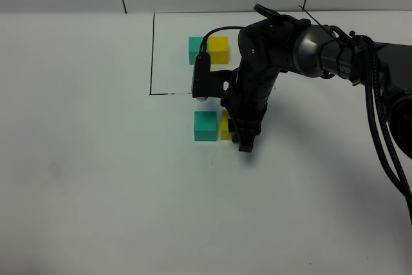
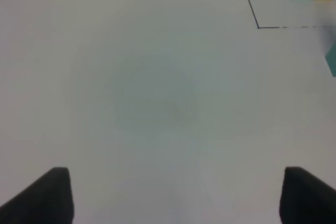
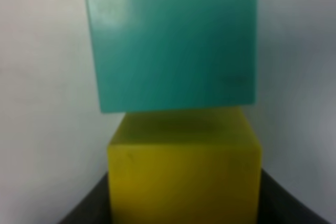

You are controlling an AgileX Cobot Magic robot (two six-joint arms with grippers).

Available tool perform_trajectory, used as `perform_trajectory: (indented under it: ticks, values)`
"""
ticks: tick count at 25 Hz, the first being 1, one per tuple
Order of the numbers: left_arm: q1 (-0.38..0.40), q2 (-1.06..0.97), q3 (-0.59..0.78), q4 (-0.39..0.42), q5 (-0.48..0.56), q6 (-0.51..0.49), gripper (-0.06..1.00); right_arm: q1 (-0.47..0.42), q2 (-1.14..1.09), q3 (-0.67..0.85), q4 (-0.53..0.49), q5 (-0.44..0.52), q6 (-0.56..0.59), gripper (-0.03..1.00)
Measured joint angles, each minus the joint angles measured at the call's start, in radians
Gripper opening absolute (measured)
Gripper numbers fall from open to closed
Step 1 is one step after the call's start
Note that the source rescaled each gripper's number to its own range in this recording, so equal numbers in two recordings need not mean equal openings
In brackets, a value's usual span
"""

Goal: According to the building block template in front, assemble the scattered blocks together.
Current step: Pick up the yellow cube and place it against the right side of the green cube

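The right gripper (image 1: 237, 134) reaches across the middle of the white table (image 1: 96, 191) and comes down on the yellow cube (image 1: 225, 125), its jaws clenched against that cube's 2 sides in the right wrist view. The teal cube (image 1: 205, 125) sits beside the yellow one, a narrow gap still between the 2, just outside the black line (image 1: 152, 56). Inside that outline lies the building block template (image 1: 208, 49), teal beside yellow, near the pair. The left gripper (image 2: 176, 170) hangs released over bare table, fingers (image 2: 52, 195) wide apart.
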Motion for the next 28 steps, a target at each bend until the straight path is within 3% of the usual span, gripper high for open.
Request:
perform_trajectory:
  ticks: [22,28]
  values:
    - [0.000,0.000,0.000,0.000,0.000,0.000,0.71,0.017,0.011,-0.004,-0.001,-0.015,-0.009,0.01]
    - [0.000,0.000,0.000,0.000,0.000,0.000,0.71,0.017,0.011,-0.004,0.000,-0.015,-0.059,0.01]
